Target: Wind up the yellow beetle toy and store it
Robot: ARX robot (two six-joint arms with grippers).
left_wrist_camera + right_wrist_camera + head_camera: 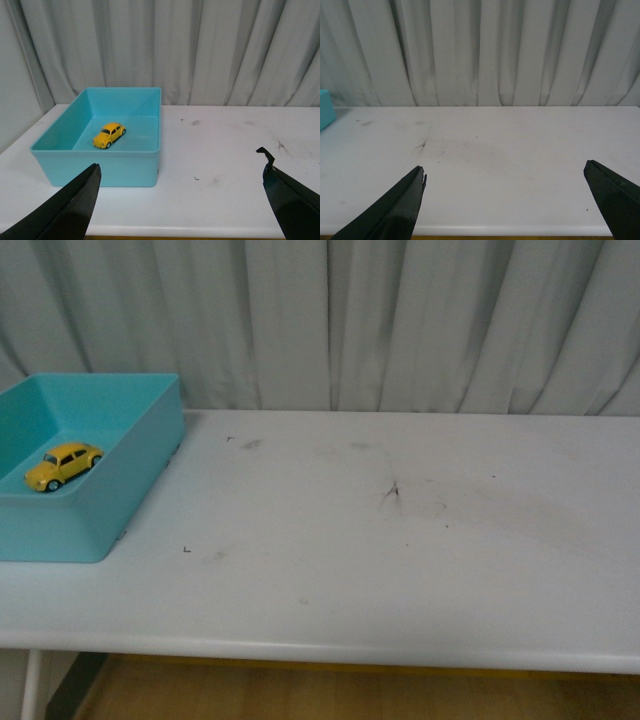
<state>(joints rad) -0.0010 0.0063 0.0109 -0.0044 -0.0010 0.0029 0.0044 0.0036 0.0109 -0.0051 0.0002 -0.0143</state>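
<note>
Beetle toy in bin, both my grippers empty.
Yellow beetle toy (62, 465) sits on its wheels inside the teal bin (130, 490) at table (400, 570) left; my left gripper (180, 200) jaws spread wide, right gripper (505, 200) jaws spread wide over bare tabletop.

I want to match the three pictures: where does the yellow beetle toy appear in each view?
Front view: yellow beetle toy inside the teal bin, far left.
Left wrist view: toy on the bin's floor, left of centre.
Right wrist view: not in it.
Shared landmark: the bin's corner.
</note>
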